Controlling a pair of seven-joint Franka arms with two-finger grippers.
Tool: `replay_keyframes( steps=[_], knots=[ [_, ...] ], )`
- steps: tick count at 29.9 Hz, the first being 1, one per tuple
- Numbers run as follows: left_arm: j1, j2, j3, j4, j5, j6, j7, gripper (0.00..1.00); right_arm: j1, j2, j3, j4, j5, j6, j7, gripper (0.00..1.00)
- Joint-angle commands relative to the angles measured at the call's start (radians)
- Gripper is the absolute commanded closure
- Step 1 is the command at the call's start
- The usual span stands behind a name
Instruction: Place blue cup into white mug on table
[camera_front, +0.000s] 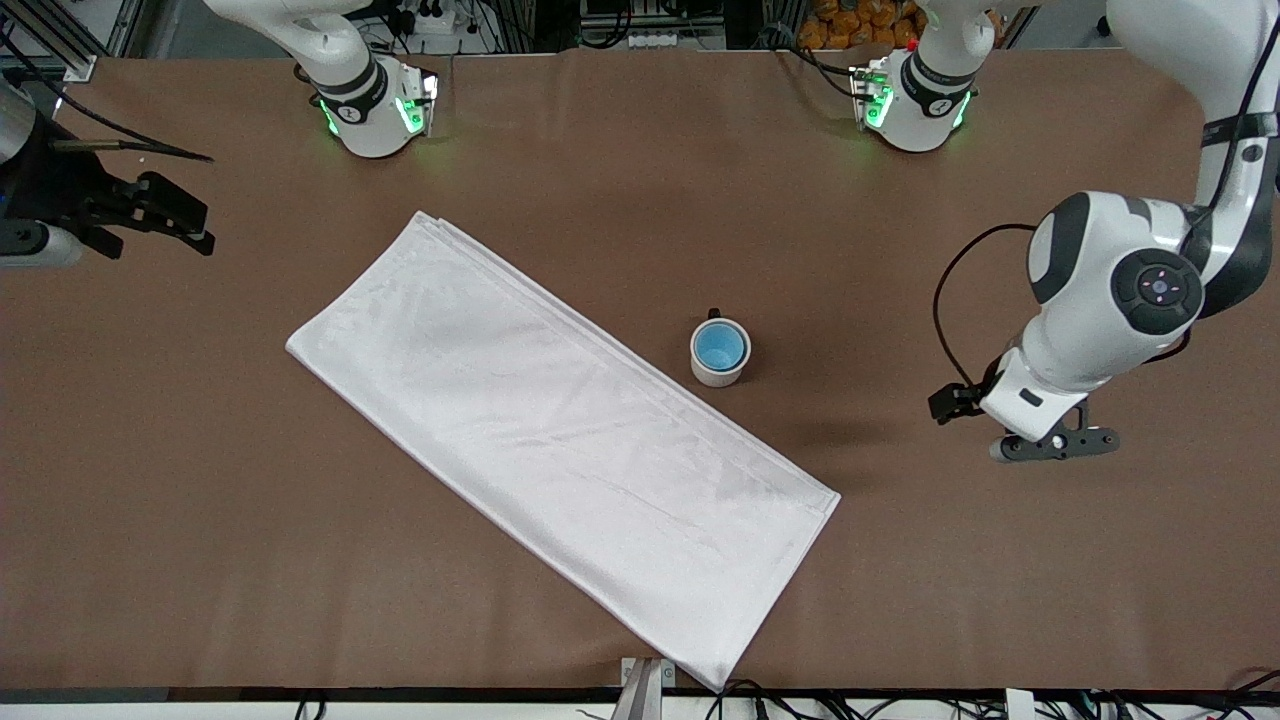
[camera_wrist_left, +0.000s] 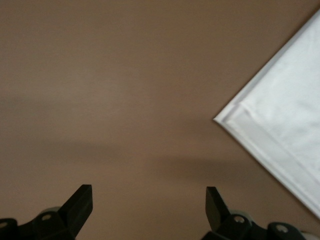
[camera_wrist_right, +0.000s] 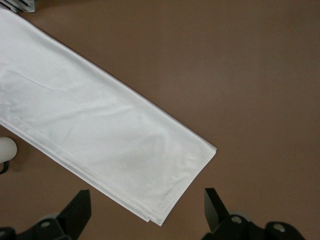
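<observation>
A: Where is the blue cup (camera_front: 719, 347)?

B: Already inside the white mug (camera_front: 720, 352), which stands upright on the table (camera_front: 640, 180) just beside the long edge of the white folded cloth (camera_front: 560, 430), on the side toward the left arm's end. By my reading, the placing is done.

A: And the grippers?

B: The left gripper (camera_wrist_left: 149, 205) hangs over bare table, well apart from the mug toward the left arm's end, its fingers (camera_wrist_left: 80, 200) spread and holding nothing. The right gripper (camera_wrist_right: 147, 205) is spread and empty too, over the table by a corner of the cloth at the right arm's end. It seems to be waiting.

A: What could go wrong from here?

B: Little, I think. If the left arm swings low back across the table, it could clip the mug and tip it, spilling the cup out. A low pass might also drag the cloth's corner, and the cloth could nudge the mug.
</observation>
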Motion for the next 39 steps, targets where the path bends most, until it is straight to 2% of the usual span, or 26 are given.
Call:
replay_keyframes(
  steps=[1, 9, 14, 26, 32, 39],
  knots=[
    [0.070, -0.146, -0.016, -0.031, -0.043, -0.137, 0.115, 0.00, -0.010, -0.022, 0.007, -0.051, 0.020, 0.030, -0.019, 0.00],
    [0.150, -0.367, -0.015, -0.121, -0.065, -0.254, 0.209, 0.00, -0.010, -0.033, 0.007, -0.109, 0.010, 0.079, -0.039, 0.00],
    [0.150, -0.445, -0.012, -0.147, -0.066, -0.320, 0.212, 0.00, -0.014, -0.042, 0.007, -0.142, 0.010, 0.106, -0.045, 0.00],
    [0.142, -0.436, 0.004, -0.017, -0.120, -0.392, 0.274, 0.00, -0.021, -0.100, 0.007, -0.203, -0.020, 0.149, -0.050, 0.00],
    [0.133, -0.436, 0.060, 0.004, -0.175, -0.420, 0.382, 0.00, -0.023, -0.148, 0.007, -0.281, -0.020, 0.217, -0.050, 0.00],
    [0.126, -0.436, 0.066, 0.009, -0.198, -0.440, 0.394, 0.00, -0.023, -0.151, 0.002, -0.284, -0.022, 0.218, -0.050, 0.00]
  ],
)
